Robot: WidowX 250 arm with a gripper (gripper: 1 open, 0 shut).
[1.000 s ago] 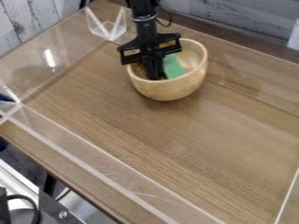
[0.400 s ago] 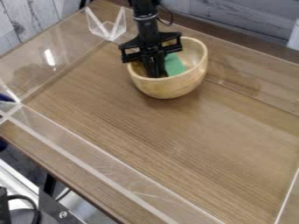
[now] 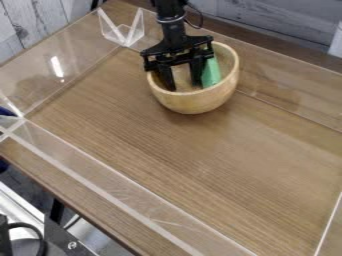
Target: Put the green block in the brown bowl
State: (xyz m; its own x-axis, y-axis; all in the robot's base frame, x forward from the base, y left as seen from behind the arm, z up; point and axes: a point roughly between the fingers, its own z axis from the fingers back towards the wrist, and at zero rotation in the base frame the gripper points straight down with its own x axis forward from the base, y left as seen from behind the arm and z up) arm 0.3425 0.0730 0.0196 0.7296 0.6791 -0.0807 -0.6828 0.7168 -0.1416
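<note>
Single overhead-angle view of the workspace. A brown wood-grain table top (image 3: 174,170) fills most of the frame, bounded by low clear acrylic walls (image 3: 80,165) along its edges.

The round light-tan wooden bowl (image 3: 195,97) sits in the upper middle of the table, upright, its thick rim fully visible on the near side. Its paler inside shows on the right.

The black robot gripper (image 3: 182,66) hangs from the arm at the top of the frame and points straight down into the bowl, over its left half. The two black fingers (image 3: 156,68) stand spread apart, one toward the left rim of the bowl, the other nearer its centre; the jaws are parted and do not pinch the block.

The flat mint-green rectangular block (image 3: 210,70) is inside the bowl, on the right side of the gripper. It appears to lean on its end against the far inner wall, tilted rather than lying flat. Only part of it shows; the lower portion is partly covered by the gripper finger in front. Whether that finger touches the block cannot be told at this resolution.

A clear acrylic angled piece (image 3: 123,28) stands behind the bowl at upper left, well apart from the rim.
</note>
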